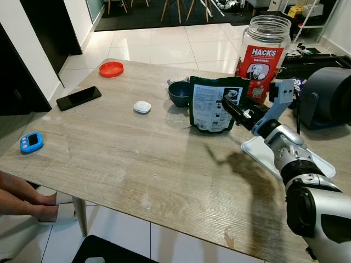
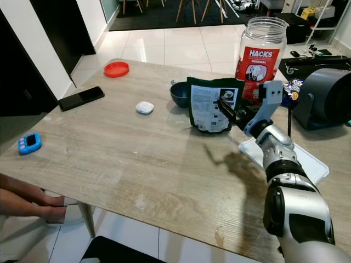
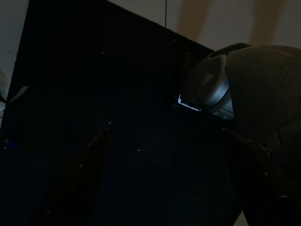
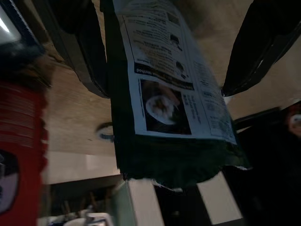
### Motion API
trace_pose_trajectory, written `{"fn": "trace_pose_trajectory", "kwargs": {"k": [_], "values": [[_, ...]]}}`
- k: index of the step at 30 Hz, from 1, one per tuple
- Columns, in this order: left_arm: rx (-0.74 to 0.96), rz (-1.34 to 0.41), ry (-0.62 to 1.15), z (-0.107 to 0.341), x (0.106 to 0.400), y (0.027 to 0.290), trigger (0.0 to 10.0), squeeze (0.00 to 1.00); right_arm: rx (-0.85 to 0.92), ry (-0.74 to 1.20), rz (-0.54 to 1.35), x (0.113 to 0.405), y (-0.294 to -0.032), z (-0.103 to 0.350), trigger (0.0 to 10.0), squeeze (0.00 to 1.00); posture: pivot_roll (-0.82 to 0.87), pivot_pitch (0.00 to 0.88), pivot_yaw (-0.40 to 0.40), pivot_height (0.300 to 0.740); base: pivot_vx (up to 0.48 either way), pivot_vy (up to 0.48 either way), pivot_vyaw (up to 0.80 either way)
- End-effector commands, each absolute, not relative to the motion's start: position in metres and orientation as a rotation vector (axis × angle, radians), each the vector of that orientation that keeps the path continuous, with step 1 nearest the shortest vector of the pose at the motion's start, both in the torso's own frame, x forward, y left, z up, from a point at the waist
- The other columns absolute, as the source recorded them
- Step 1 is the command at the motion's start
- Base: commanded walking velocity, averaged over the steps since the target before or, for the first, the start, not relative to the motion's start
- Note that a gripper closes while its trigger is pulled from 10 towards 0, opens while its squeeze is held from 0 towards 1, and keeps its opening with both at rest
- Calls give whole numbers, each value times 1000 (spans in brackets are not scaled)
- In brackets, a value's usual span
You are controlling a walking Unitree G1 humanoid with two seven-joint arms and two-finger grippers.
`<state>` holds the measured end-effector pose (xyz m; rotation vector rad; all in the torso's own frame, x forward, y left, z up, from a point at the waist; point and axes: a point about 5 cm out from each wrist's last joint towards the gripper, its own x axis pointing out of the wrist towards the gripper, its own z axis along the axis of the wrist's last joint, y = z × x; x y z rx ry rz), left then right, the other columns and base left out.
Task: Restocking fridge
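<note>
At the lower left of the frame, a person's feet are seen on the tiled floor beside the wooden desk. At the lower right, the silver right arm is extended up over the desk. A white tray lies beneath its forearm at the right edge.

Right of centre, the right gripper is positioned at a dark green bag with a white printed label, standing upright on the desk. The fingers are spread wide, one on each side of the bag; contact cannot be confirmed.

A blue timer lies at the left edge. A white puck and a black phone lie left of centre. A dark bowl stands just left of the bag.

Behind the bag, a clear jar with a red label is placed. Its red lid lies at the upper left. A grey appliance is seen at the right edge.

The left wrist view is very dark; the state of the left gripper cannot be told.
</note>
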<state>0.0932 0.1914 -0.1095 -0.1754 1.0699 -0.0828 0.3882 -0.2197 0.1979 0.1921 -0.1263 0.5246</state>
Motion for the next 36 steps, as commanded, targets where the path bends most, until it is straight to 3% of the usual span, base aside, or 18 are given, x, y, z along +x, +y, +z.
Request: {"fn": "trace_pose_trajectory", "kwargs": {"k": [1,15,21,29,36], "values": [[-186,-125,1123,-113,82,184,10000,0,164,-117,586,386,-217,197,10000,0,149,107,19,740,0,0,0],[-180,-129,1118,-113,86,183,10000,0,73,-39,899,371,-202,181,10000,0,140,95,15,740,0,0,0],[-179,-132,1118,-113,86,182,10000,0,70,-34,834,373,-193,172,10000,0,144,93,16,740,0,0,0],[-178,-131,1120,-113,86,183,10000,0,149,-48,578,383,-185,165,10000,0,146,97,21,740,0,0,0],[-178,-137,1123,-113,85,182,10000,0,150,-32,579,381,-169,153,10000,0,140,99,22,740,0,0,0]]}}
